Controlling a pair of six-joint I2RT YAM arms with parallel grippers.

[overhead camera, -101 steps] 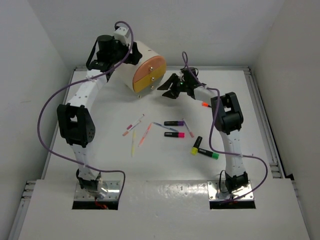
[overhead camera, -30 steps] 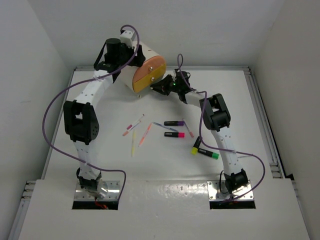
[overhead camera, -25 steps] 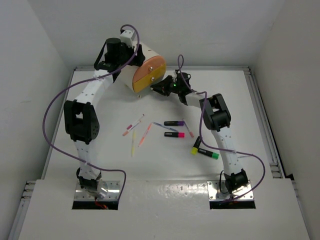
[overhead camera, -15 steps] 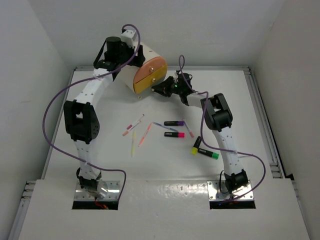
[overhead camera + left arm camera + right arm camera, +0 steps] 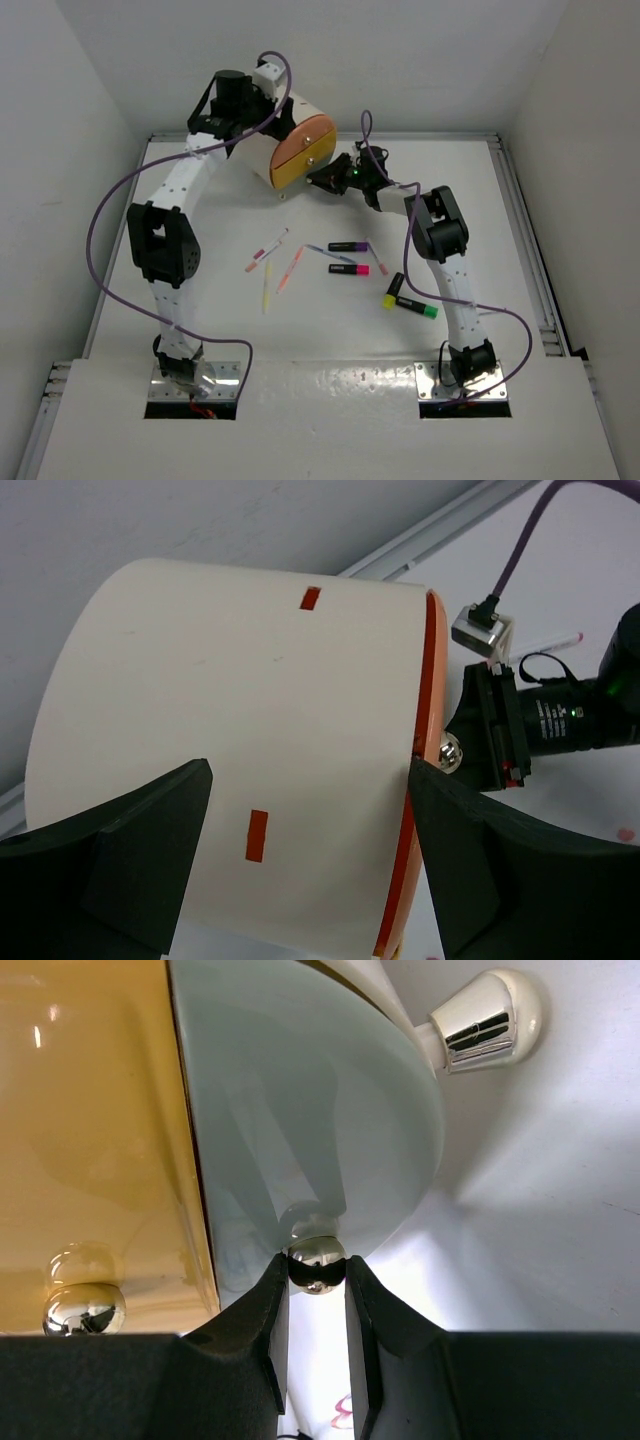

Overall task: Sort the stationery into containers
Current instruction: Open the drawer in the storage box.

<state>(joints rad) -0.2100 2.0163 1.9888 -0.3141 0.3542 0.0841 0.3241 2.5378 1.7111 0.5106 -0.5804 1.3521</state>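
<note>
Opening a drawer looks the step in hand. Left fingers [image 5: 150, 850] are spread astride the cabinet [image 5: 303, 112] at the bench's [image 5: 490, 220] 11 o'clock. Right fingers [image 5: 262, 1350] pinch one knob [image 5: 317, 1262] of the drawers [image 5: 297, 140]. Pens [image 5: 290, 268] and highlighters [image 5: 348, 246] lie mid-bench. Next: a straight pull toward 4 o'clock.

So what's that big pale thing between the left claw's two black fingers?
That is the cream-white round cabinet. In the left wrist view the left claw stands wide open, with one finger toward each side of its curved body.
</note>
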